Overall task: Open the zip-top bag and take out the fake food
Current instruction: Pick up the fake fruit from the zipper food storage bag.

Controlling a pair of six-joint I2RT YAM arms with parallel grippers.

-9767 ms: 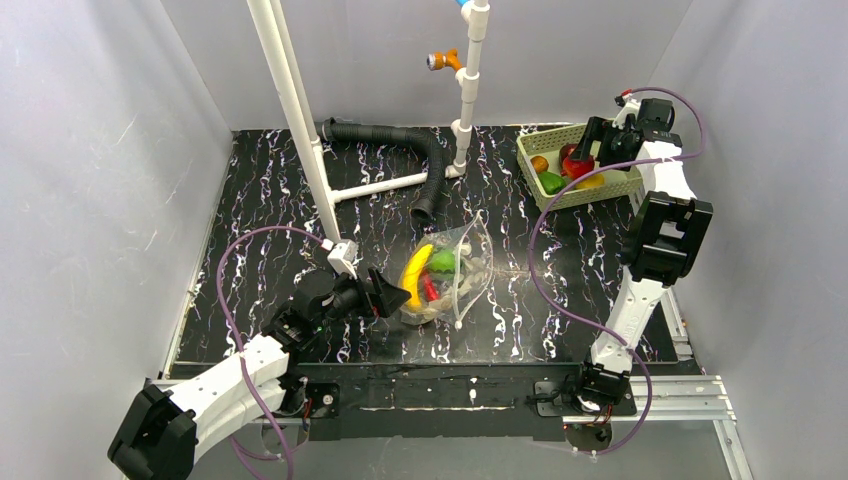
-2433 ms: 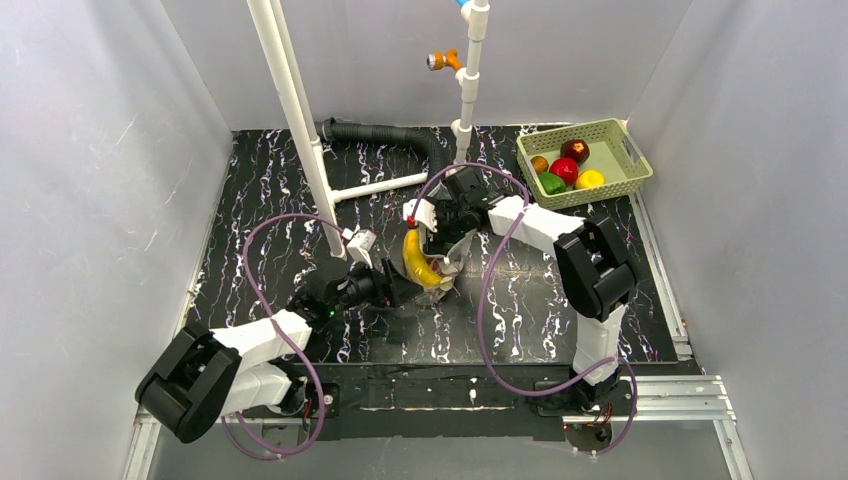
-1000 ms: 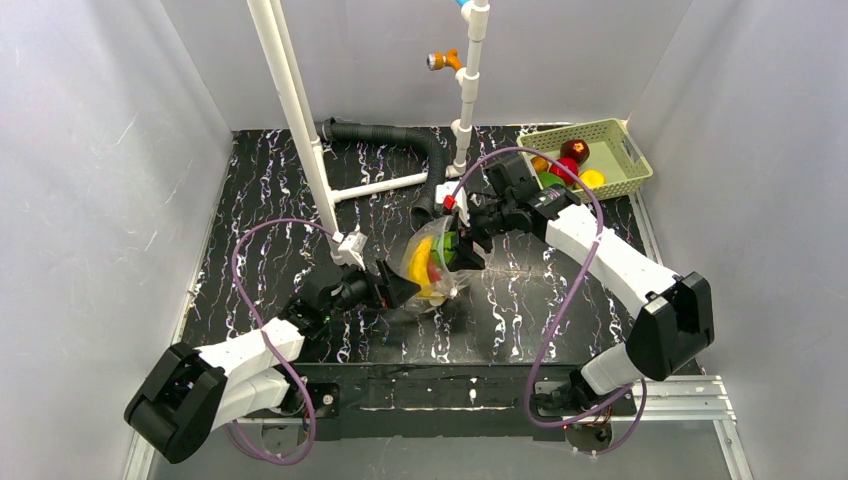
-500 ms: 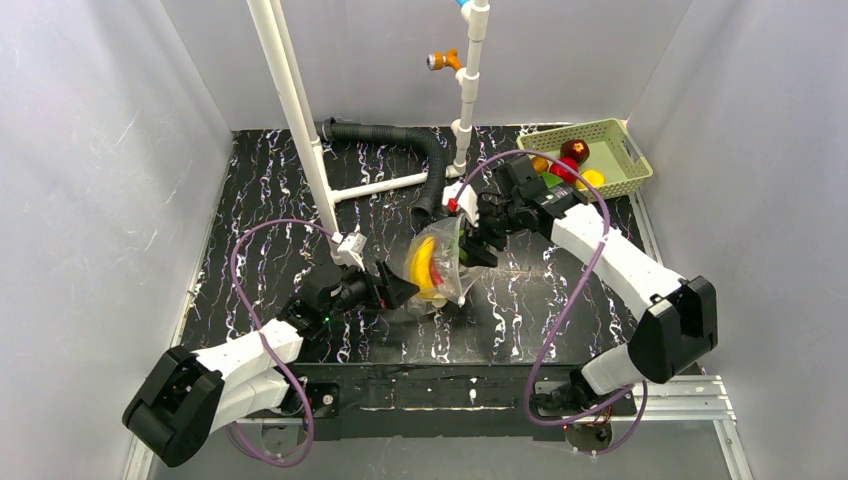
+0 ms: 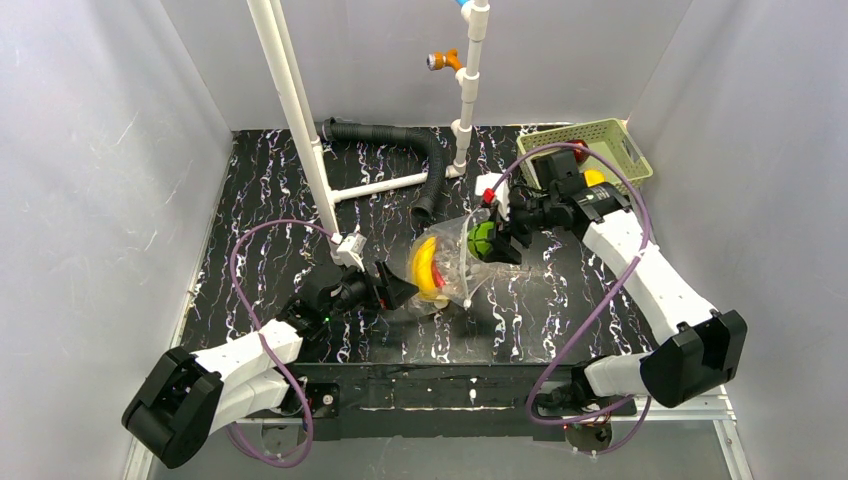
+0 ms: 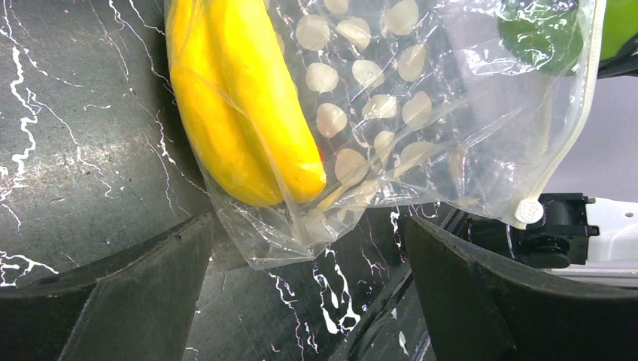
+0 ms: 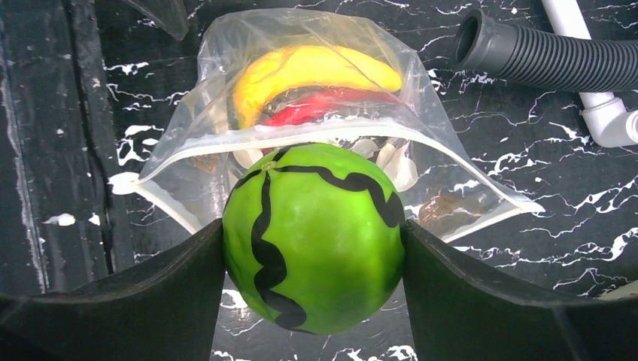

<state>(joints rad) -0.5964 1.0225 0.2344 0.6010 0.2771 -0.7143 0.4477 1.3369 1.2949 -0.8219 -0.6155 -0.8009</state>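
bag (image 7: 451,177): 1 banana (image 7: 316,68), 1 chili (image 7: 323,111) | right tool (image 5: 496,241) — 1 green ball (image 7: 316,237)

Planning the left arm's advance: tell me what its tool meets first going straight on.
The zip-top bag: its closed bottom corner sits right ahead of the open left tool, banana behind the film; how near is unclear.

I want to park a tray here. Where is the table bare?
Bare: far-left tabletop between the wall and the white pipe; also the near strip between the zip-top bag and the right arm. Crowded: the middle, with left pincer, right pincer, bag and green ball.
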